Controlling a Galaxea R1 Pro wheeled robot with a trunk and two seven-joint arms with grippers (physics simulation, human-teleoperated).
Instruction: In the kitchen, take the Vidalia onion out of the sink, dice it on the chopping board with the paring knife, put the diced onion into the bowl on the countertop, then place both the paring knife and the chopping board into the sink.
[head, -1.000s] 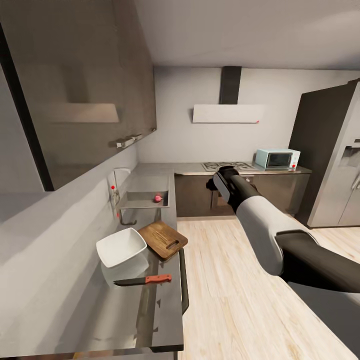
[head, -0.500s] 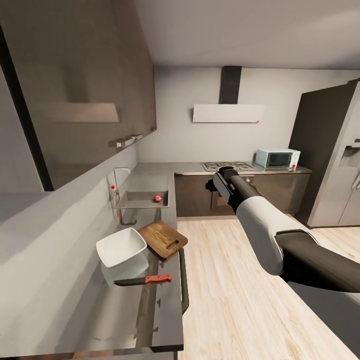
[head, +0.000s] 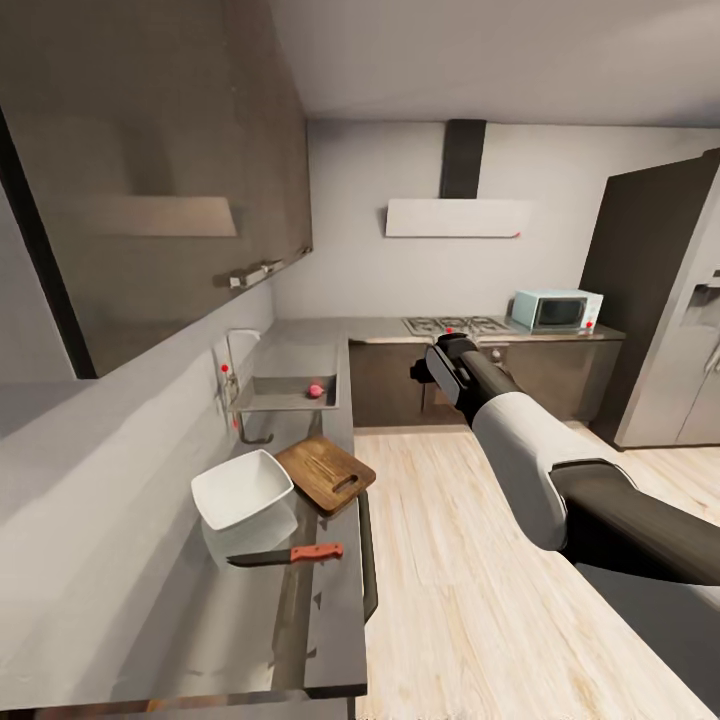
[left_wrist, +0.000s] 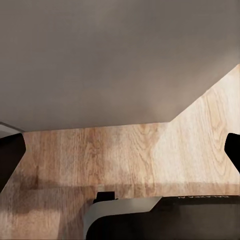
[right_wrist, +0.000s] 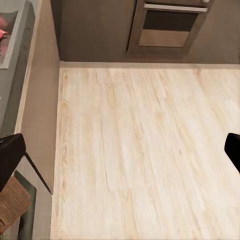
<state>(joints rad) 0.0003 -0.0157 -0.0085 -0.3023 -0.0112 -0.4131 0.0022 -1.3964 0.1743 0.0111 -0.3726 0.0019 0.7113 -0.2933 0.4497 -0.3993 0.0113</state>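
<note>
The small pinkish Vidalia onion (head: 315, 390) lies in the steel sink (head: 270, 400) beside the tap (head: 232, 375); its edge also shows in the right wrist view (right_wrist: 3, 27). Nearer on the grey countertop (head: 250, 630) are the brown chopping board (head: 326, 474), the white square bowl (head: 243, 489) touching it, and the paring knife (head: 290, 555) with its orange-red handle. My right gripper (right_wrist: 120, 157) hangs open over the wooden floor, to the right of the counter, holding nothing. My left gripper (left_wrist: 120, 157) is open and empty, low over the floor beside a grey panel.
Grey wall cabinets (head: 180, 170) hang above the counter. At the far end a dark counter carries a hob (head: 455, 325) and a microwave (head: 555, 308), with an oven (right_wrist: 167, 25) below. A tall fridge (head: 680, 310) stands right. The light wooden floor (head: 470, 560) runs along the counter.
The whole head view has shifted slightly, so the camera moved a little; sink and far counter sit slightly higher in the picture. The things on the counter and my right arm kept their places.
</note>
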